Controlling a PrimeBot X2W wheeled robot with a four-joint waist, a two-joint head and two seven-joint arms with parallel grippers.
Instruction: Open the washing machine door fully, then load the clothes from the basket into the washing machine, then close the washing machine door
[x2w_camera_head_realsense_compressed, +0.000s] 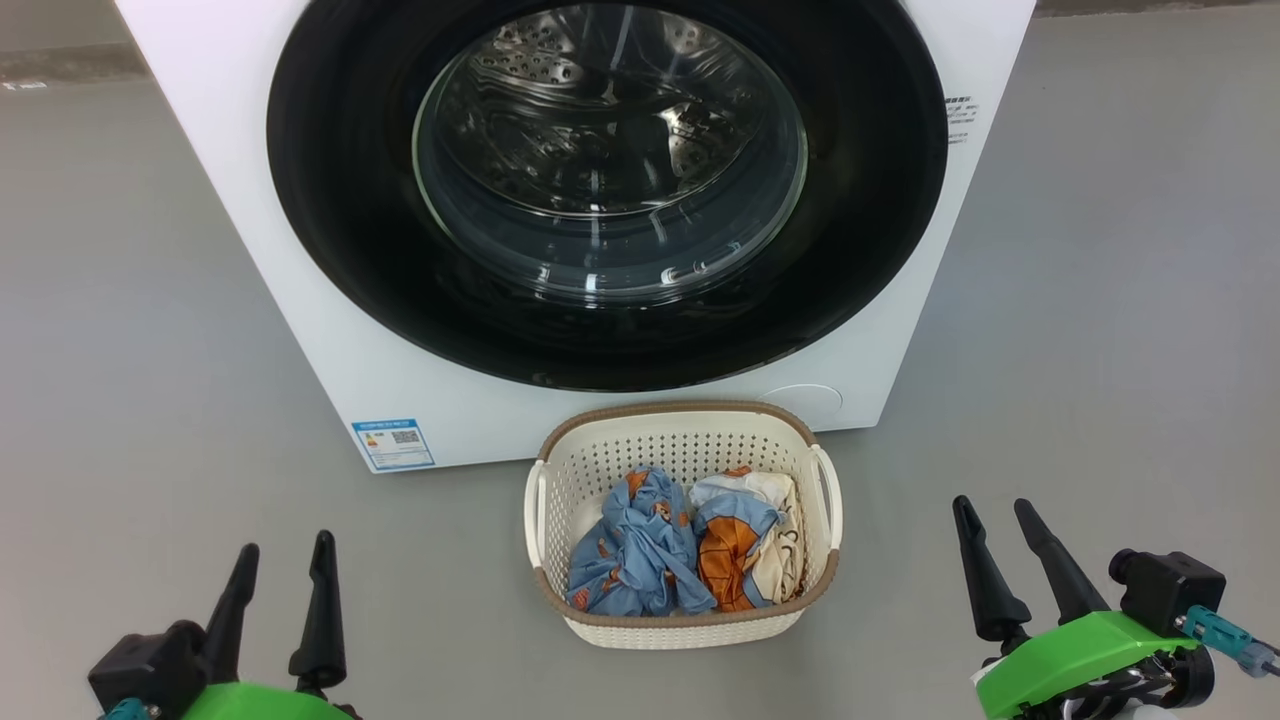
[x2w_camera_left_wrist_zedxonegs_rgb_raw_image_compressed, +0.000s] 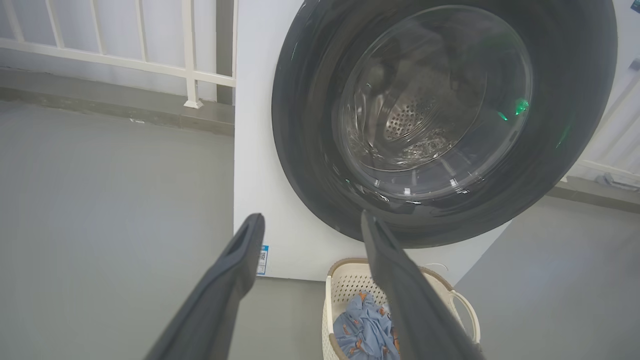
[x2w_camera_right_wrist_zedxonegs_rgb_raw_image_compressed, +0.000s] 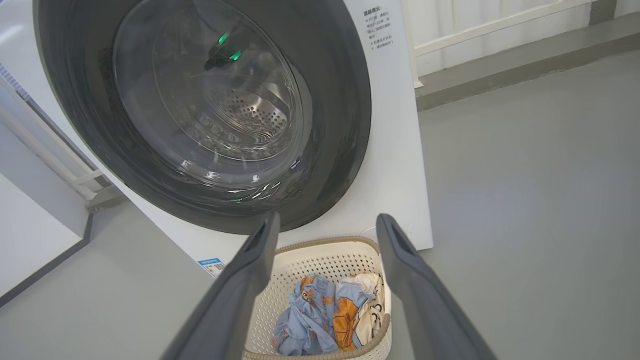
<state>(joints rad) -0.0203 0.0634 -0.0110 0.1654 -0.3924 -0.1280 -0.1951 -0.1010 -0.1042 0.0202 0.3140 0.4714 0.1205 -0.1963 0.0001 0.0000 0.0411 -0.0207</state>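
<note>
The white washing machine (x2w_camera_head_realsense_compressed: 300, 300) stands ahead, and its round black-rimmed door (x2w_camera_head_realsense_compressed: 340, 200) with the glass bowl lies flat against the front, shut. On the floor in front of it sits the cream perforated basket (x2w_camera_head_realsense_compressed: 685, 455). Inside lie the clothes: a light blue garment (x2w_camera_head_realsense_compressed: 635, 550) and a cream, blue and orange one (x2w_camera_head_realsense_compressed: 745, 545). My left gripper (x2w_camera_head_realsense_compressed: 285, 555) hangs at the lower left, open and empty. My right gripper (x2w_camera_head_realsense_compressed: 995, 515) hangs at the lower right, also open and empty. Both are well short of the basket. The wrist views show the door (x2w_camera_left_wrist_zedxonegs_rgb_raw_image_compressed: 310, 150) (x2w_camera_right_wrist_zedxonegs_rgb_raw_image_compressed: 340, 100), the basket (x2w_camera_left_wrist_zedxonegs_rgb_raw_image_compressed: 345, 280) (x2w_camera_right_wrist_zedxonegs_rgb_raw_image_compressed: 320, 260) and each arm's own gripper (x2w_camera_left_wrist_zedxonegs_rgb_raw_image_compressed: 312, 220) (x2w_camera_right_wrist_zedxonegs_rgb_raw_image_compressed: 327, 220).
Grey floor (x2w_camera_head_realsense_compressed: 130, 400) spreads on both sides of the machine. A blue label (x2w_camera_head_realsense_compressed: 393, 443) sits at the machine's lower left corner. A white railing (x2w_camera_left_wrist_zedxonegs_rgb_raw_image_compressed: 150, 65) and a low kerb run behind the machine.
</note>
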